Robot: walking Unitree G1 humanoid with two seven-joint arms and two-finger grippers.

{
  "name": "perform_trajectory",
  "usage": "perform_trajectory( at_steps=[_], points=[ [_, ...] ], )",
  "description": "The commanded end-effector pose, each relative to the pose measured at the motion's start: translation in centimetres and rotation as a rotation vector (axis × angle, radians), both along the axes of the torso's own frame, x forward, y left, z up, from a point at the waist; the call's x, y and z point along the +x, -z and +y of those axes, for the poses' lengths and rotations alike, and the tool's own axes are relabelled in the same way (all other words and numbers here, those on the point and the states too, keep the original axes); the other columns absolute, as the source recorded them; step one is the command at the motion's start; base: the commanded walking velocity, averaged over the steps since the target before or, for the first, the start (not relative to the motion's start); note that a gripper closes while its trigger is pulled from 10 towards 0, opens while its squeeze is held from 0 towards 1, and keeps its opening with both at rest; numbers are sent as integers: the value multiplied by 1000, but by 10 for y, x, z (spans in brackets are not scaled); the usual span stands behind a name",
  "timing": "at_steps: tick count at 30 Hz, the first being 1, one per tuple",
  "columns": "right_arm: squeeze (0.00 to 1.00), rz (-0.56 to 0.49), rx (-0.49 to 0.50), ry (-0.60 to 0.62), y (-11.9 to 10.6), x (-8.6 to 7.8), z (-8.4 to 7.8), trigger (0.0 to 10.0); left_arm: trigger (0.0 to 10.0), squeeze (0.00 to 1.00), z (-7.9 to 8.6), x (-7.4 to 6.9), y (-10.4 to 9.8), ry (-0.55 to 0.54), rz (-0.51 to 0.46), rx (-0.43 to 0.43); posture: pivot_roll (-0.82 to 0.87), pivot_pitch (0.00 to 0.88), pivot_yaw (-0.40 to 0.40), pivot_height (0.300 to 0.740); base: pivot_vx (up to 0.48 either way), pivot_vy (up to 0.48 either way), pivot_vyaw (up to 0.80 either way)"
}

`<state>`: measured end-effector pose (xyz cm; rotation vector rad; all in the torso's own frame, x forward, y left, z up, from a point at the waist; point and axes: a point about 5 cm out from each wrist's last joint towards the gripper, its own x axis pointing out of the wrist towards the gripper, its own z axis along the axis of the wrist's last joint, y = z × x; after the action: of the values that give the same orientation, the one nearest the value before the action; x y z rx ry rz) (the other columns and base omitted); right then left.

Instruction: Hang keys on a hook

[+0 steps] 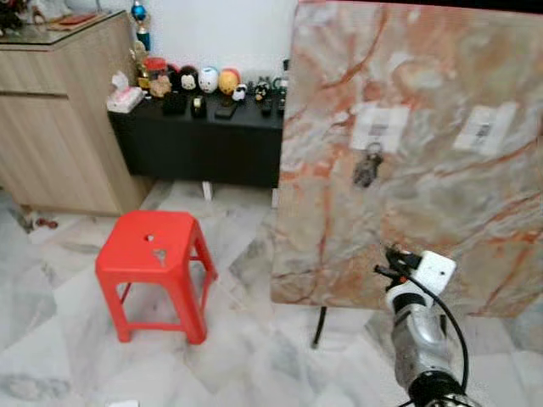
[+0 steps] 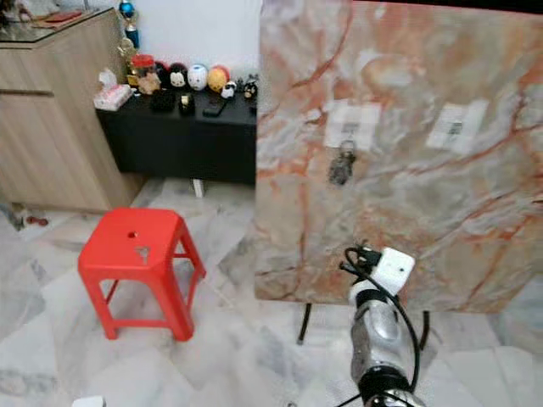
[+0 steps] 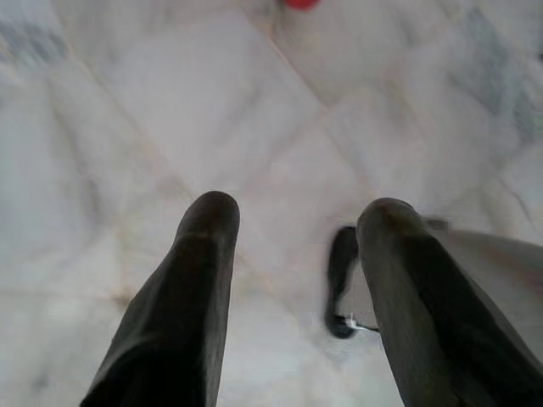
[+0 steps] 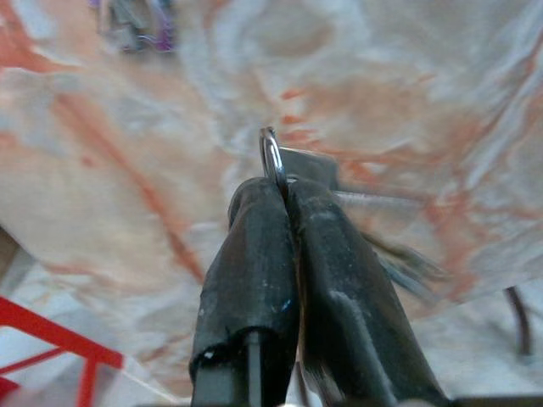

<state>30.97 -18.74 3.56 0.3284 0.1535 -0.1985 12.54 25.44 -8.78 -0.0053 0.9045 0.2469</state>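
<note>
Keys: a ring (image 4: 270, 158) pinched edge-on between the closed fingers of the right gripper (image 4: 284, 203), its loop poking out past the tips, with what looks like a flat key blade behind it. Biggest thing ahead is the marble board (image 1: 441, 178), propped upright on dark legs, and the right arm reaches up toward its lower part. Two pale labels sit high on the board; under the left label (image 1: 379, 125) another bunch of keys (image 1: 366, 167) already hangs, so a hook must be there, though I can't make out the hook itself. That's the relation to watch: the target lies up and a bit to the robot's left of the held ring, well apart, and the ring stands roughly upright, edge toward the board. Right arm is clearly the nearer one. Left gripper (image 3: 293, 220) hangs idle over the floor, fingers spread. Off left, a red stool (image 1: 153, 246).
</note>
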Motion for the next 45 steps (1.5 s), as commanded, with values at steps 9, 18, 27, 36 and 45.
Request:
perform_trajectory(
  at_steps=[9,18,27,36,45],
  points=[
    [0,-23,1,-15,-7,7,6,10000,10000,0,0,-4,2,0,19,-13,194,0,-62,740,0,0,0],
    [0,-37,0,4,-11,10,4,10000,10000,0,5,-1,0,-15,20,-17,200,0,-66,740,0,0,0],
    [0,-38,-6,11,-12,10,3,10000,10000,0,2,-1,1,-24,17,-31,197,0,-72,740,0,0,0],
    [0,-57,-2,12,-18,15,5,10000,10000,0,-1,-2,1,-16,6,-42,200,0,-74,740,263,0,0],
    [0,-50,15,17,-18,16,7,10000,10000,0,-3,1,1,-14,0,-45,201,0,-74,740,290,0,-475]
  ],
)
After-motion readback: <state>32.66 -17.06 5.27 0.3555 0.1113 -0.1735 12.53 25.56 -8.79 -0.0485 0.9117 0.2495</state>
